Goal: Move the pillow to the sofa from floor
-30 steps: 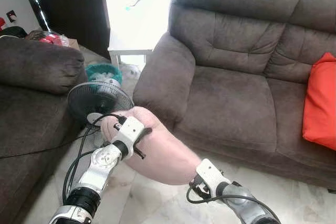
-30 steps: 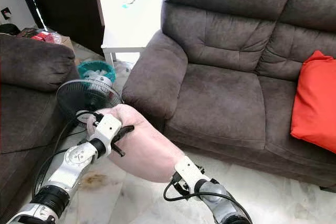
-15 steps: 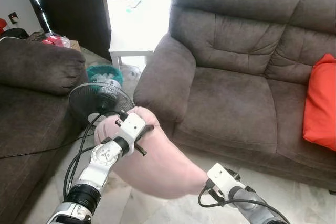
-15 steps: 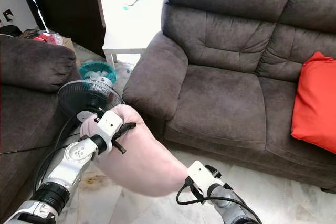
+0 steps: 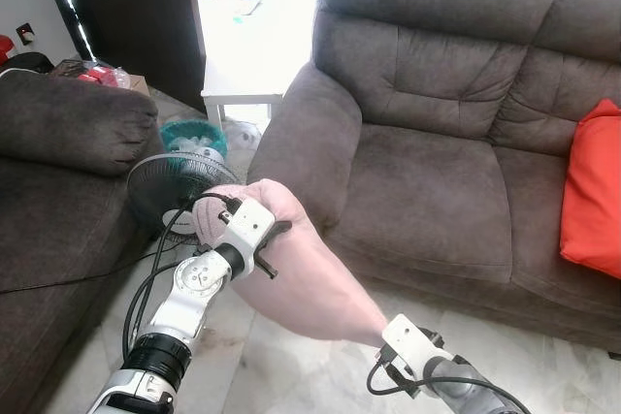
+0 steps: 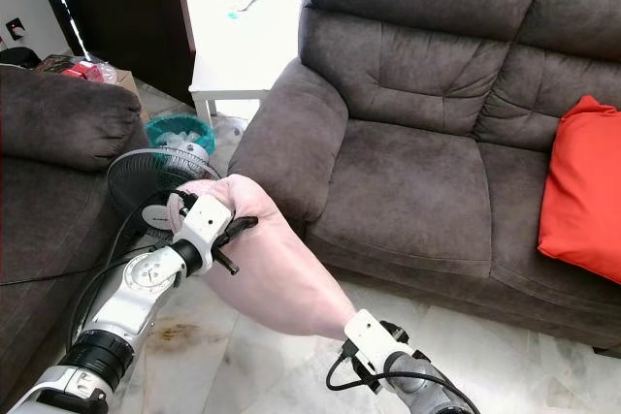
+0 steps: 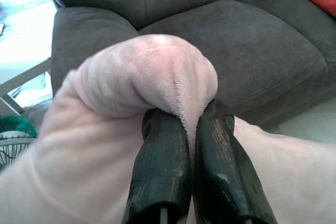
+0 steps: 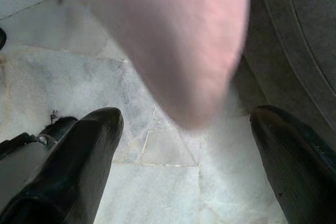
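Half the job looks done from where I stand: the pillow point(image 5: 301, 273) is off the floor point(image 5: 291, 375) and hangs in the air, in front of the sofa's point(image 5: 427, 172) left armrest but not yet on it. Over on the left, a fan point(image 5: 175, 186) stands between the other couch point(image 5: 58, 191) and the sofa. The left gripper point(image 7: 191, 145) has its two fingers pinched tight on a fold at the pillow's upper end. Further right, the right gripper point(image 8: 184, 145) sits below the pillow's lower end with fingers spread wide, holding nothing. What remains, I'd judge, is carrying the pillow over the seat cushion, beside the red cushion point(image 5: 592, 191), and letting go.
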### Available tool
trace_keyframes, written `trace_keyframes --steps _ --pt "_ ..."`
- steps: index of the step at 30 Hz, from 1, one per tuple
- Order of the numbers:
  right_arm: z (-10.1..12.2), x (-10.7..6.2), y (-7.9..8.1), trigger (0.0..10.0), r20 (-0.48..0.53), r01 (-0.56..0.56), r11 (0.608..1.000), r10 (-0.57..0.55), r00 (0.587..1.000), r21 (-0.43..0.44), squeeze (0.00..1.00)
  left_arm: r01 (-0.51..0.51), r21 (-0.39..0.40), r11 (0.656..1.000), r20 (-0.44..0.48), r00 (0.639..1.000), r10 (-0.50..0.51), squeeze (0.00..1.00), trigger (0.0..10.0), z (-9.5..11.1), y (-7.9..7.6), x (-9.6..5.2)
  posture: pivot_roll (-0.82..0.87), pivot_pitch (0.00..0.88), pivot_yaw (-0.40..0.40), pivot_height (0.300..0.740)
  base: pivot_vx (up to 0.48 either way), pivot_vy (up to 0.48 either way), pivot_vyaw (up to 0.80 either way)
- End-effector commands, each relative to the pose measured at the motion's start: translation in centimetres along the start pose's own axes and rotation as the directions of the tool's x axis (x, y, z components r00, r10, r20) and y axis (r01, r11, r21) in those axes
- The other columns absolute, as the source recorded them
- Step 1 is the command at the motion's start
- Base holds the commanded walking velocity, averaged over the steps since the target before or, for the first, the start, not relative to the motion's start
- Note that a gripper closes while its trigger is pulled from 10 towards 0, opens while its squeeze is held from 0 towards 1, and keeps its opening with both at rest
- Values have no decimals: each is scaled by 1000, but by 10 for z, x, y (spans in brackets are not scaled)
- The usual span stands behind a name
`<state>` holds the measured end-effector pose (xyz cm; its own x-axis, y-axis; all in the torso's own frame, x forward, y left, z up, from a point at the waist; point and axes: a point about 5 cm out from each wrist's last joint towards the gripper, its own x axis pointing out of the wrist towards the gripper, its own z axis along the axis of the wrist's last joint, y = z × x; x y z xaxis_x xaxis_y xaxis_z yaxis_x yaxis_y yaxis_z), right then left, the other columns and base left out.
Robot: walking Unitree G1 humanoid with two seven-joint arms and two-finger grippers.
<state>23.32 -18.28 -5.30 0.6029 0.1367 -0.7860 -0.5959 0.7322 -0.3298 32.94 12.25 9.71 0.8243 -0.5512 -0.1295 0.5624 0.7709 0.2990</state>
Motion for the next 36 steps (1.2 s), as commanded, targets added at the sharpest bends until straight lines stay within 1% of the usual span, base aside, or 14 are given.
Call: trace_keyframes --steps 1,5,6,7,10,12,19,22,23,24,25,29,33,36 --pt "-4 -1 -2 10000 -18 1 1000 -1 1000 6 0 -5 25 1000 95 995 3 0 10000 23 3 6 94 19 -84 740 0 0 0" --pt "-12 -3 -5 10000 -39 14 1000 -14 999 0 0 -7 24 1000 96 995 5 0 10000 24 4 6 98 23 -86 740 0 0 0" --pt "-13 -3 -7 8588 -38 25 1000 -25 999 -1 0 -11 22 1000 97 995 9 0 10000 24 4 6 95 26 -88 740 0 0 0" --pt "-13 -4 -8 235 -32 35 999 -35 999 4 0 -14 21 1000 97 995 12 0 10000 24 5 6 95 27 -88 740 0 0 0" --pt "-13 -4 -9 0 -27 32 999 -32 999 14 0 -16 20 1000 98 995 14 0 10000 24 5 6 93 31 -89 740 0 0 0" --pt "-14 -4 -10 0 -24 34 999 -34 999 18 0 -17 19 1000 98 995 16 0 10000 24 5 7 95 31 -89 740 0 0 0" --pt "-6 -4 -12 0 44 28 993 -33 999 114 0 -18 13 1000 105 994 16 0 10000 26 3 8 97 38 -90 740 0 0 0" --pt "-5 -3 -10 0 43 26 993 -31 999 111 0 -17 12 1000 107 994 15 0 10000 27 2 8 100 40 -90 740 0 0 0" --pt "-4 -3 -7 6275 40 7 996 -11 999 92 0 -16 12 1000 106 994 15 0 10000 27 2 8 100 40 -89 740 0 0 0" --pt "-4 -3 -7 6275 40 1 996 -5 999 88 0 -16 13 1000 106 994 15 0 10000 27 2 8 100 40 -89 740 0 0 0" --pt "-4 -3 -6 10000 39 -1 996 -3 999 88 0 -16 13 1000 106 994 15 0 10000 26 3 8 100 40 -89 740 0 0 0" --pt "-5 -2 -3 10000 34 -28 990 24 999 136 0 -19 16 1000 102 995 18 0 10000 26 4 8 102 42 -88 740 0 0 0" --pt "-10 -2 5 10000 -2 -78 992 79 997 102 0 -16 17 1000 102 995 14 0 10000 26 3 8 104 43 -87 740 0 0 0" --pt "-13 -2 7 10000 -23 -87 987 91 996 134 0 -13 16 1000 107 994 12 0 10000 28 3 8 104 43 -86 740 0 0 0"
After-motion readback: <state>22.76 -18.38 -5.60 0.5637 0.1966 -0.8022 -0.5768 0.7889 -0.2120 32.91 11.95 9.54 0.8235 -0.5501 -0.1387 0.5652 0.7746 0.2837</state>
